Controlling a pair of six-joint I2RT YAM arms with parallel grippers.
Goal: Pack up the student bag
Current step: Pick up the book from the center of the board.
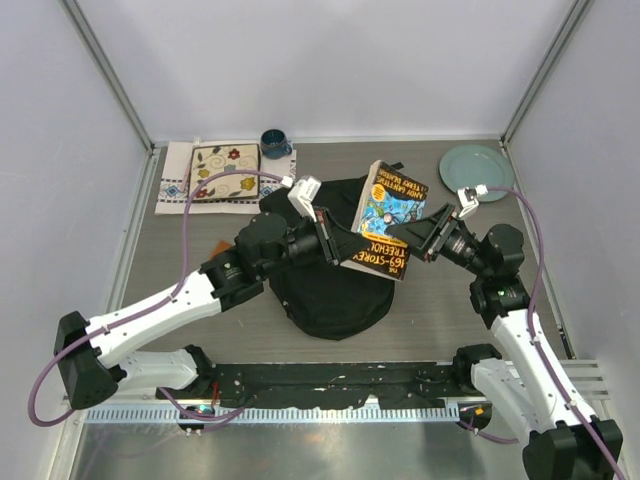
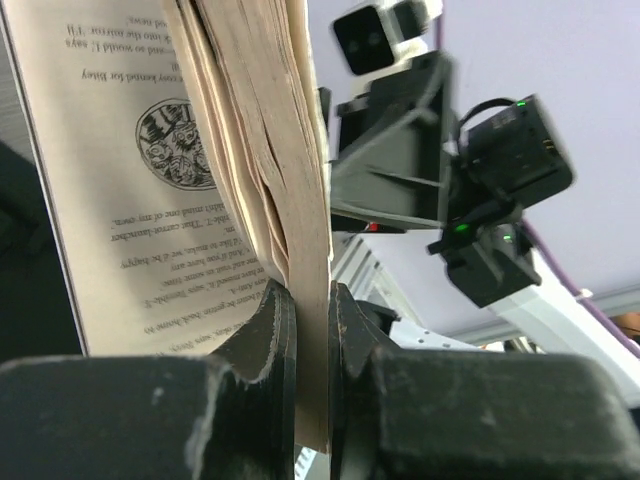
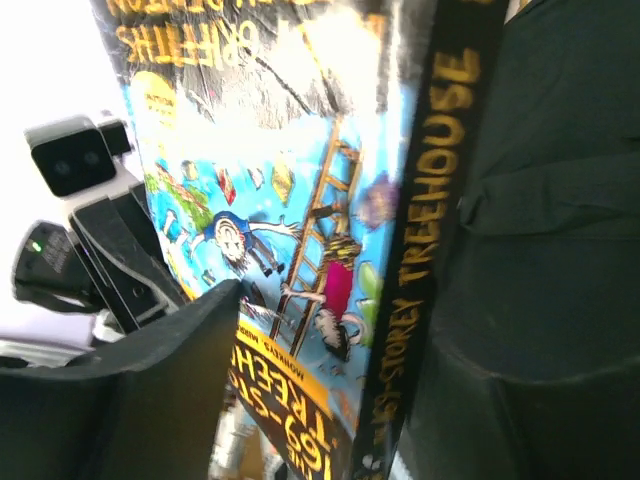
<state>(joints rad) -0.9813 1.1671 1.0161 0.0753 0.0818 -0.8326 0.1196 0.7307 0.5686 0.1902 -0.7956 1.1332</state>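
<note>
Top external: your left gripper (image 1: 332, 244) pinches the Treehouse paperback (image 1: 388, 218) upright over the student bag (image 1: 330, 300), which is flat on the table (image 1: 420, 322), probably so the right gripper (image 1: 424, 237) can straddle it with spread jaws; the left one is gripping it.

A grey table (image 1: 170, 255) carries a black backpack (image 1: 330, 300) at centre frame, an embroidered cloth (image 1: 172, 185) at upper left, a dark blue cup (image 1: 275, 143) by the cloth's corner, and a green plate (image 1: 476, 170) at upper right.
</note>
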